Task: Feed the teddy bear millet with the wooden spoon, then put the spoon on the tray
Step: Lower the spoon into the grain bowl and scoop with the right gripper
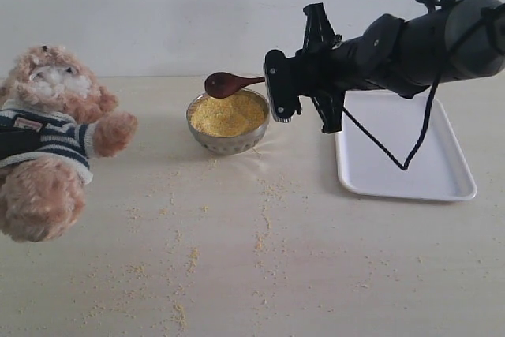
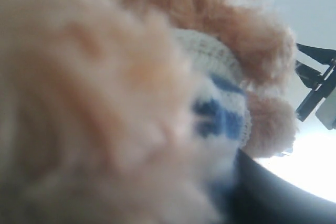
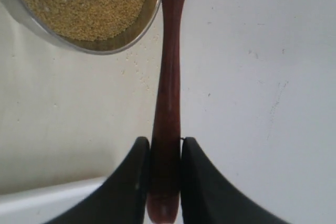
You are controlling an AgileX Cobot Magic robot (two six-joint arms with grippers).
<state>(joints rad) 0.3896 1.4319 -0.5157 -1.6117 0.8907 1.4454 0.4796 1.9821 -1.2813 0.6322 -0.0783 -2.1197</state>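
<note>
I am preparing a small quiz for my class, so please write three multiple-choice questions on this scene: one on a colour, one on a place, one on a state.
1. What colour is the tray? A) white B) blue C) black
2. Where is the wooden spoon? A) flat on the tray B) in the air by the metal bowl C) buried in the millet
3. How is the right gripper? A) open and empty B) shut on the spoon's handle C) shut on the bowl's rim

Key: 1 A, its rim and floor look white. 2 B, it hangs by the bowl's rim, clear of the millet. 3 B, both fingers press the handle.
</note>
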